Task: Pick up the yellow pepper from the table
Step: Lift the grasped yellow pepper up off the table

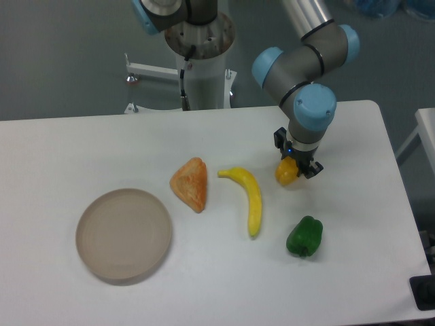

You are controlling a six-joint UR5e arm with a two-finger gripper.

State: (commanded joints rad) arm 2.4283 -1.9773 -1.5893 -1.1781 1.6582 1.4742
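Glossy yellow pepper (285, 172), probably light and slippery, clamped across lumpy upper body by gripper (296, 165), low over white tabletop (81, 149).

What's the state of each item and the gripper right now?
gripper: down over the yellow pepper, fingers on either side of it; closure unclear
yellow pepper: between the fingers, partly hidden
banana: lying flat, free
green pepper: on the table, free
orange wedge: lying free
round plate: empty

On the table (81, 146) — plate (123, 234) left, bread (191, 183), banana (249, 195), yellow pepper (286, 172) behind green pepper (304, 236).
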